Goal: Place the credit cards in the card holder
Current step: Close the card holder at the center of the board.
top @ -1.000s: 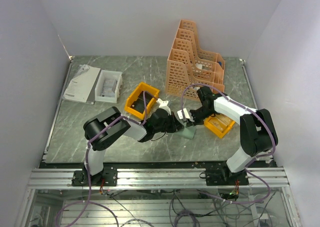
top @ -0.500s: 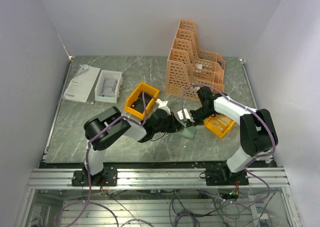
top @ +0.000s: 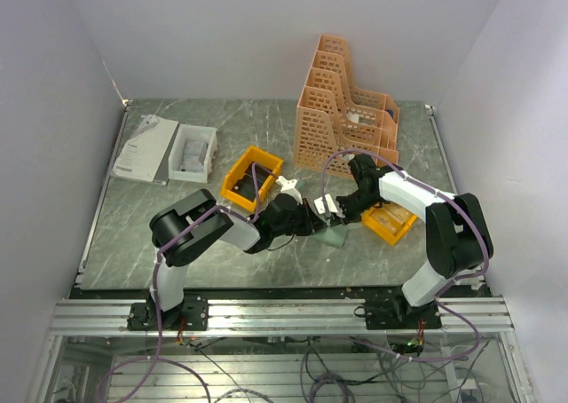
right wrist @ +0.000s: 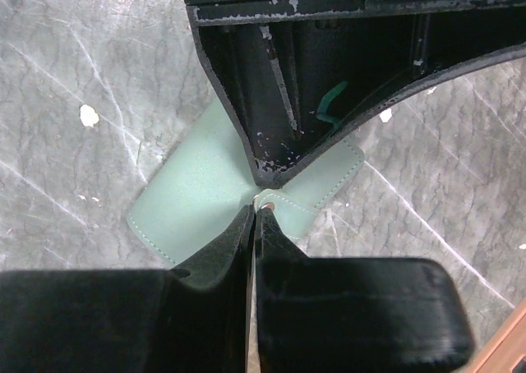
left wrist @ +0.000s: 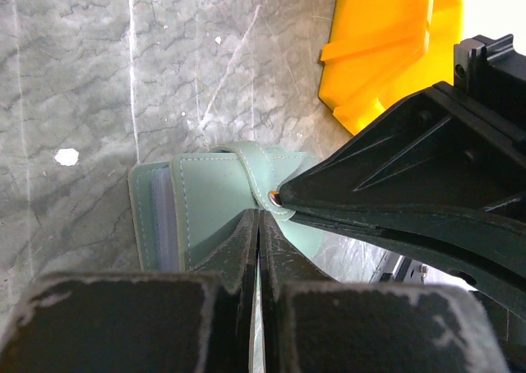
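- Top external view: the left arm [top: 226, 230] and the right arm [top: 413, 194] reach in from opposite sides. They meet over a small grey-green wallet [top: 334, 237] lying flat on the marbled grey table [top: 160, 197], a little right of centre.
- The wallet lies between two orange bins. One bin [top: 251, 177] sits up and to its left, apart from it, and the other bin [top: 390, 224] is just beside it on the right.
- A peach lattice file rack [top: 342, 110] stands at the back of the table. A white box [top: 192, 148] and a booklet [top: 142, 148] lie side by side at the far left, well apart from the wallet.
- Left wrist view: the left gripper [left wrist: 259, 221] has its two fingers pressed together with only a hairline between them. The tips rest on the face of the wallet, just beside its strap [left wrist: 255, 172].
- This view does not show whether the left fingers pinch anything.
- The strap curves over the wallet's top edge and ends in a small round snap [left wrist: 274, 197]. Bluish sleeves [left wrist: 160, 213] show at the wallet's left edge.
- Right wrist view: the right gripper [right wrist: 253, 213] also has its fingers together, with the tips at the snap end of the strap.
- It cannot be told whether the strap is nipped between the right fingers or only touched.
- The tips of the two grippers come nose to nose at the snap, almost touching each other.
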You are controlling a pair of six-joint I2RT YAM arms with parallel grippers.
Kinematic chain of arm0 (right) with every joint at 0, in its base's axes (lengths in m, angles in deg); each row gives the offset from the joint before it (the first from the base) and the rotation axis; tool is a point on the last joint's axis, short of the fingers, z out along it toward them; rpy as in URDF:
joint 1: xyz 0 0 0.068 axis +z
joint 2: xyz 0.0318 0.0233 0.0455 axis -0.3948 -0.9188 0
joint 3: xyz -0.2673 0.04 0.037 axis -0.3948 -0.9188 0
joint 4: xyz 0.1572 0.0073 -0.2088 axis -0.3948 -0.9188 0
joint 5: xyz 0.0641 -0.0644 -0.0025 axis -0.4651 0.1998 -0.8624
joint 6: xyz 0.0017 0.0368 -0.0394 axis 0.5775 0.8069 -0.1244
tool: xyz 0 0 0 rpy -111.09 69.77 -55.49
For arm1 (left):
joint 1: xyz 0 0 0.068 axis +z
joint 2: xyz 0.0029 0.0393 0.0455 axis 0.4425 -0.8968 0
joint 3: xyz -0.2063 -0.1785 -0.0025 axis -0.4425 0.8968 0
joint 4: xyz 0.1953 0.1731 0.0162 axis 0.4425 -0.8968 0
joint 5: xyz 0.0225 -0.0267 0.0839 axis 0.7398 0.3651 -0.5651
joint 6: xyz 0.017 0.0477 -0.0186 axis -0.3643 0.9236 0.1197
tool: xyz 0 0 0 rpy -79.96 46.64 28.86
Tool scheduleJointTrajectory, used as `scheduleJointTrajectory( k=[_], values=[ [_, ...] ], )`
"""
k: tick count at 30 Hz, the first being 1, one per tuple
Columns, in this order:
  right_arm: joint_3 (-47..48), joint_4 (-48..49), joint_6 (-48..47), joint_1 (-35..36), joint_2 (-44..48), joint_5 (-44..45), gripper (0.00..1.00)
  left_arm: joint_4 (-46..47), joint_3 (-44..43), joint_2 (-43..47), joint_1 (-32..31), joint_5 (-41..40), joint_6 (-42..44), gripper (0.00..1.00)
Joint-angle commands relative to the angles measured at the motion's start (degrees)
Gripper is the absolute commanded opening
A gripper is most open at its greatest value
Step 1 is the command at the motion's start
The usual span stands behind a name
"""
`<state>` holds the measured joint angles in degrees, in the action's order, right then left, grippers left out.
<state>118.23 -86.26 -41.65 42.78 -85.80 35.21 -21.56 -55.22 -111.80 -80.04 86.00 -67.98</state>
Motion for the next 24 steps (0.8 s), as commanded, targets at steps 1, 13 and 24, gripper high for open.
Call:
scheduleJointTrajectory(
  k=[1, 13, 24],
  values=[
    [-0.89, -4.05, -0.47, 1.51, -0.29, -0.70, 0.00, -2.83, 1.44, -2.37, 0.67, -1.07, 1.20, 0.07],
    [-3.14, -2.28, 1.29, 5.14, -0.43, 4.93, 0.00, -2.33, 2.28, -2.13, 1.26, -0.82, 1.11, 0.07],
    [-6.39, -0.85, 2.91, 8.41, -1.55, 11.13, 0.00, -1.56, 3.01, -2.20, 1.57, -0.64, 0.79, 0.07]
  ],
)
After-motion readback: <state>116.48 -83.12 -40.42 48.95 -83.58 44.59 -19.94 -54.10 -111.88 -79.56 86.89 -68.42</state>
